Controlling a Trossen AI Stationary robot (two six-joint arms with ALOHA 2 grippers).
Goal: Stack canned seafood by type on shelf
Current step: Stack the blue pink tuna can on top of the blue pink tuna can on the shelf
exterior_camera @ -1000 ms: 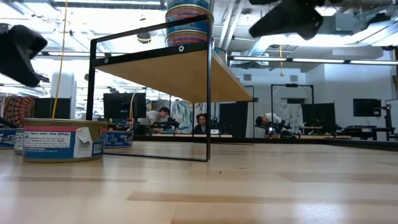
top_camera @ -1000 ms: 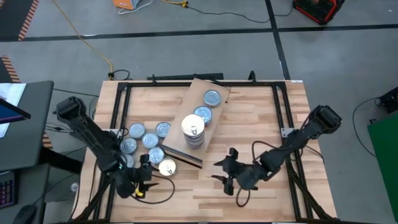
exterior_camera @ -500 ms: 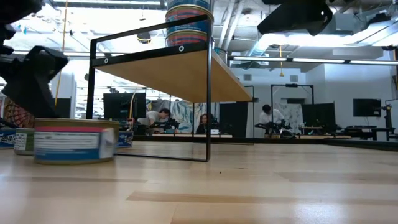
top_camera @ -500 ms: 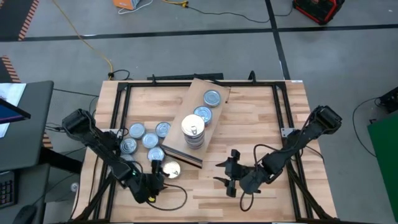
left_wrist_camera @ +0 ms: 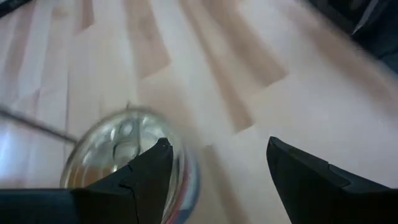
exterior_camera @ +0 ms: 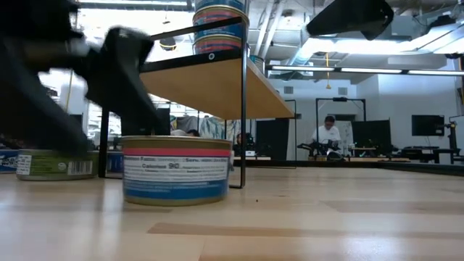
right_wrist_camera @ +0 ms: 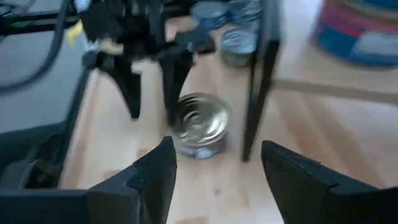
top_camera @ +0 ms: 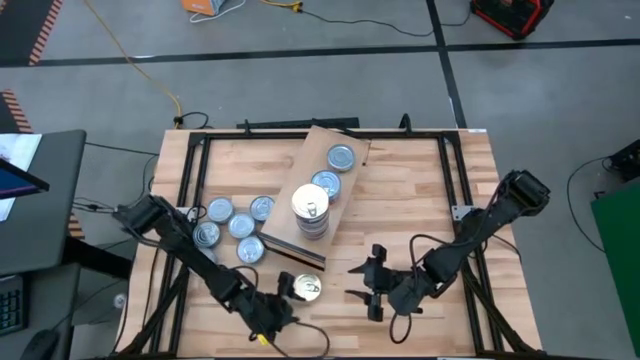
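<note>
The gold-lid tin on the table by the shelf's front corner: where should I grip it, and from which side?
Grip the gold-lid tin across its short round side wall, coming straight down from above. It sits flat, lid up, too low for an easy level approach. The left gripper, open, is right beside it; the shelf leg stands close behind, so keep the fingers off that side.

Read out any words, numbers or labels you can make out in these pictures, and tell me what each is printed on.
"Calories 90": on the white band of the round blue-and-red-labelled tin standing on the slatted wooden tabletop, low view.
Remaining small print on that tin: too blurred to read.
Green-labelled round tin behind it: print too small to read.
Striped tins stacked on the light-wood shelf: no readable text.
</note>
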